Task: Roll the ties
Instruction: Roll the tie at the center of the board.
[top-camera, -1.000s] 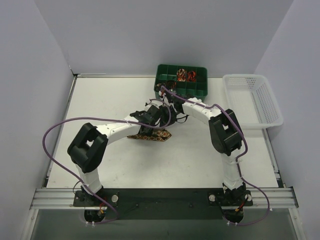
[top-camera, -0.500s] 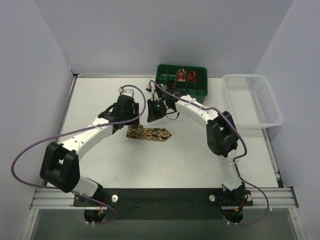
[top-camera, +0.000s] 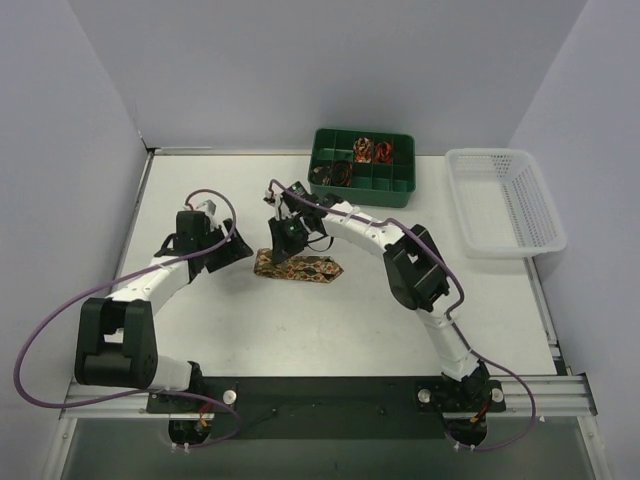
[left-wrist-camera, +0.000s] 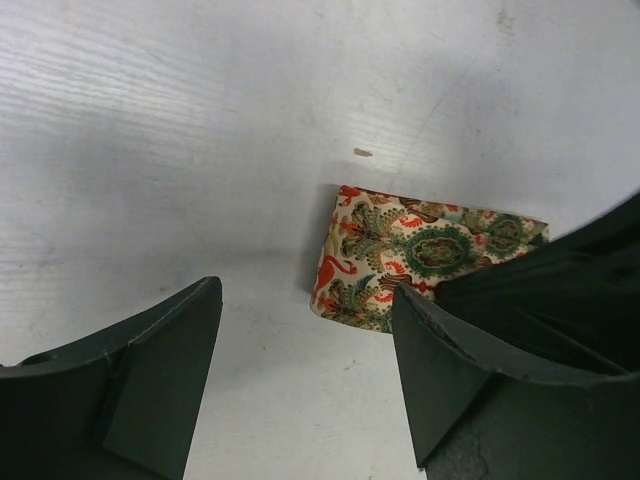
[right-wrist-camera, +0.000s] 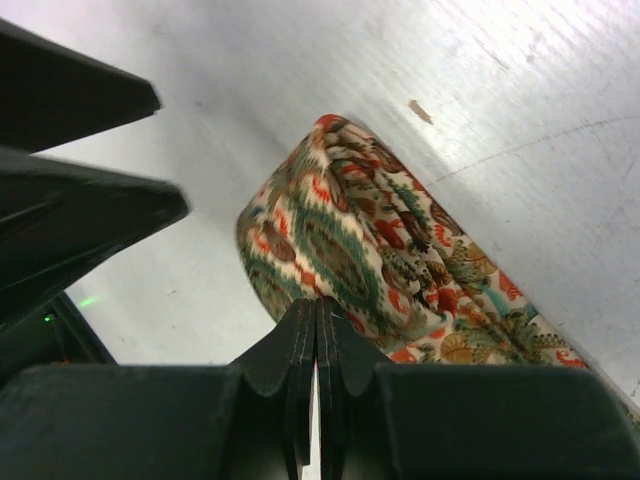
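1. Pressing together with no gap, the two fingers of the right gripper clamp nothing; their tips sit at the folded left end of the one tie on the table.
2. The left gripper has its two fingers spread wide and empty, just left of that fold and apart from it.
3. The tie lies flat mid-table, its pointed tip toward the right.
4. The right arm reaches forward and leftward, elbow bent. The left arm bends low along the left side, wrist turned toward the tie.
5. One green tray at the far edge holds coiled ties, at least two, the exact count too small to tell. One white basket stands at the right.
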